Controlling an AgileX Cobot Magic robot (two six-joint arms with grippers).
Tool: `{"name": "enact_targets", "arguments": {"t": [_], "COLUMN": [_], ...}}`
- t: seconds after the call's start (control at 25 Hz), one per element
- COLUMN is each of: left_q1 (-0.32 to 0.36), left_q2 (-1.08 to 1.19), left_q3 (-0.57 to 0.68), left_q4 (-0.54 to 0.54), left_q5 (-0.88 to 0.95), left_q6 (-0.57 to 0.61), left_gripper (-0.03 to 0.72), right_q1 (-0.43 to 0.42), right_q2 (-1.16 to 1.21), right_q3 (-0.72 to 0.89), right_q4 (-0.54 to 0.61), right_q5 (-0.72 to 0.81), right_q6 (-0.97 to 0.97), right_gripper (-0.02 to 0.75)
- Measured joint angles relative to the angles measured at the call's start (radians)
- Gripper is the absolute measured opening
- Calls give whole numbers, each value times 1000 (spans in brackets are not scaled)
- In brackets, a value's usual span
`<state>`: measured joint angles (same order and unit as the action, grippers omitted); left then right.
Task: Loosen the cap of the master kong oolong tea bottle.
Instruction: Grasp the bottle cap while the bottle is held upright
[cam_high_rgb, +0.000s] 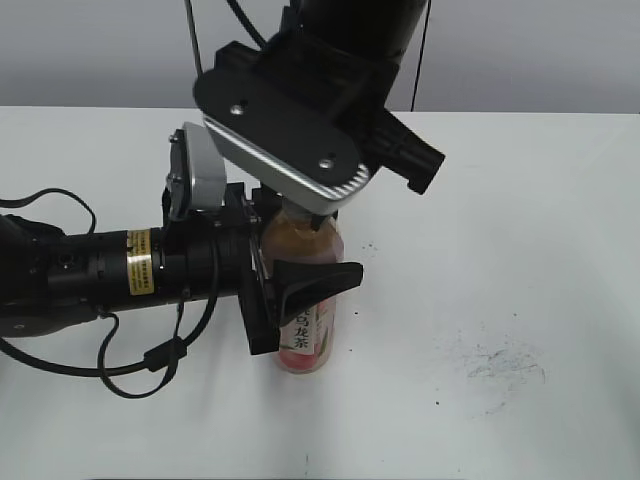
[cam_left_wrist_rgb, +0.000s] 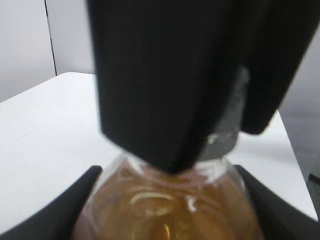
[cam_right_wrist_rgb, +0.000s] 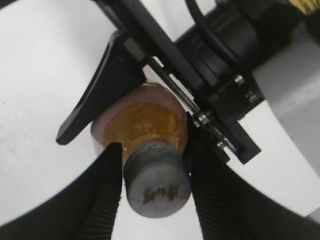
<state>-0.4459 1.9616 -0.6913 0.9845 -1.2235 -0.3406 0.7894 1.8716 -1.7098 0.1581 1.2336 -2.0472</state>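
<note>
The master kong oolong tea bottle (cam_high_rgb: 308, 342) stands upright on the white table, amber tea above its pink label. My left gripper (cam_high_rgb: 300, 292) reaches in from the left and is shut on the bottle's body; in the left wrist view its black fingers (cam_left_wrist_rgb: 165, 210) press both sides of the amber bottle (cam_left_wrist_rgb: 165, 200). My right gripper (cam_right_wrist_rgb: 156, 186) comes down from above, and its ribbed fingers are on both sides of the grey-white cap (cam_right_wrist_rgb: 157, 184), which bears a dark mark. In the exterior view the right wrist (cam_high_rgb: 290, 140) hides the cap.
The white table (cam_high_rgb: 520, 220) extends to the right of the bottle, with dark smudges (cam_high_rgb: 505, 362) at the front right. The left arm's black cables (cam_high_rgb: 120, 365) lie on the table at the left. A grey wall stands behind.
</note>
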Motion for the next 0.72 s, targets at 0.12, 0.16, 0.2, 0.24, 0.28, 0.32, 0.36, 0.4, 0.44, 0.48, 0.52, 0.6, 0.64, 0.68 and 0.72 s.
{"name": "enact_targets", "arguments": {"t": [0.12,0.16,0.2,0.24,0.28,0.32,0.36,0.4,0.44,0.48,0.52,0.6,0.64,0.68,0.72], "left_q1": [0,0,0,0,0,0,0,0,0,0,0,0,0,0,0], "left_q2": [0,0,0,0,0,0,0,0,0,0,0,0,0,0,0], "left_q3": [0,0,0,0,0,0,0,0,0,0,0,0,0,0,0], "left_q4": [2,2,2,2,2,2,2,2,2,2,2,2,2,2,2], "left_q5": [-1,-1,-1,-1,-1,-1,-1,-1,-1,-1,-2,-2,-2,-2,-2], "left_q6": [0,0,0,1,1,1,1,1,1,1,1,1,1,1,1], "left_gripper": [446,446,446,446,446,446,446,446,446,446,446,446,446,446,446], "right_q1": [0,0,0,0,0,0,0,0,0,0,0,0,0,0,0], "right_q2": [1,1,1,1,1,1,1,2,2,2,2,3,3,3,3], "right_q3": [0,0,0,0,0,0,0,0,0,0,0,0,0,0,0], "right_q4": [-1,-5,-8,-10,-10,-11,-11,-12,-13,-17,-18,-19,-18,-16,-13], "right_q5": [-9,-9,-9,-10,-10,-10,-10,-10,-10,-10,-10,-10,-10,-10,-10], "right_q6": [249,339,431,508,606,709,792,891,987,1079,1152,1319,1384,1461,1536], "right_gripper": [393,428,470,507,547,573,580,576,566,553,545,534,533,532,532]}}
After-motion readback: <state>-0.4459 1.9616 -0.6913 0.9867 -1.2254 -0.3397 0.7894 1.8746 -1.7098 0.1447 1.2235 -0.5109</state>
